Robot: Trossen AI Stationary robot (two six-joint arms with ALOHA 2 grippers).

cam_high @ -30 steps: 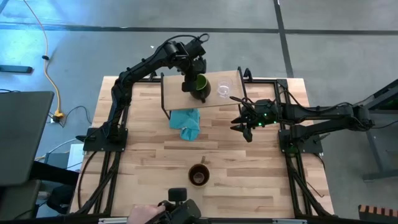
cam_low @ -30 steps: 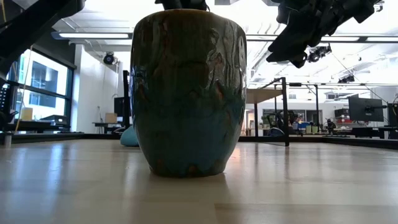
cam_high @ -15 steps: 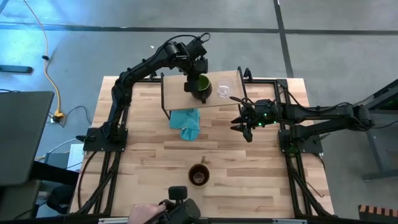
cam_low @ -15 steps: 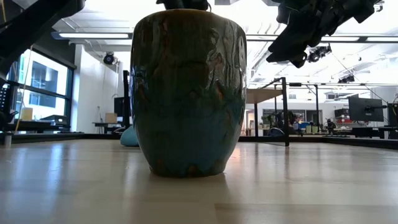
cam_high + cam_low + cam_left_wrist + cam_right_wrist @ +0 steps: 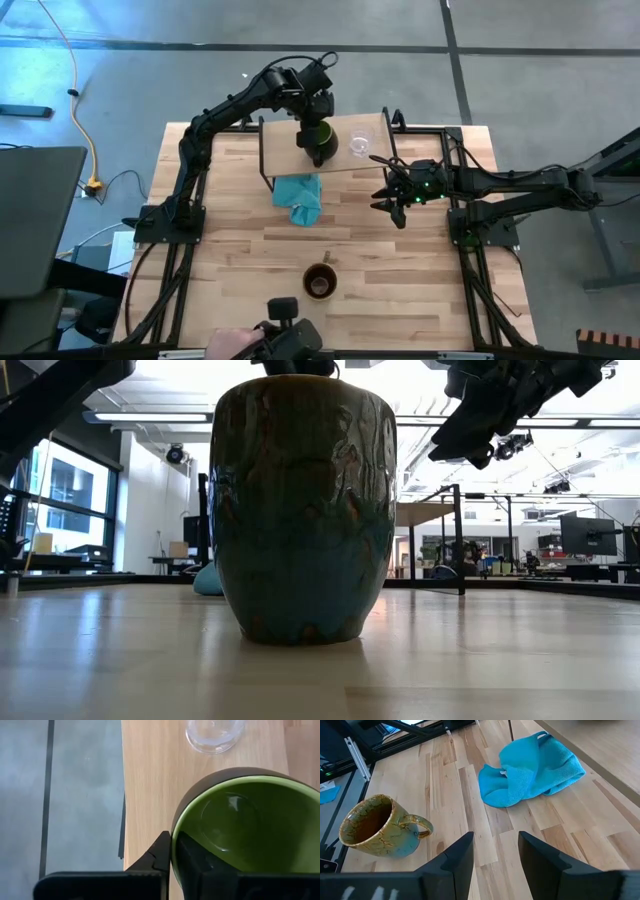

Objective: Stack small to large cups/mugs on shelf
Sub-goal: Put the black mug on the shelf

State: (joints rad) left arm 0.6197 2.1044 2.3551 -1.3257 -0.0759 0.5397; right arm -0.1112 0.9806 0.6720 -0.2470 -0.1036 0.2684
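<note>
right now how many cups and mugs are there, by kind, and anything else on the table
glass cup: 1
green mug: 1
brown mug: 1
teal cloth: 1
shelf: 1
total: 5

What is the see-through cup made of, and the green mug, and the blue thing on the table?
The small cup looks like clear glass: the wooden shelf shows through it. The green mug, held by the left claw, seems glazed ceramic, shiny inside with reflections. The teal cloth looks like soft terry fabric, crumpled and fuzzy.
</note>
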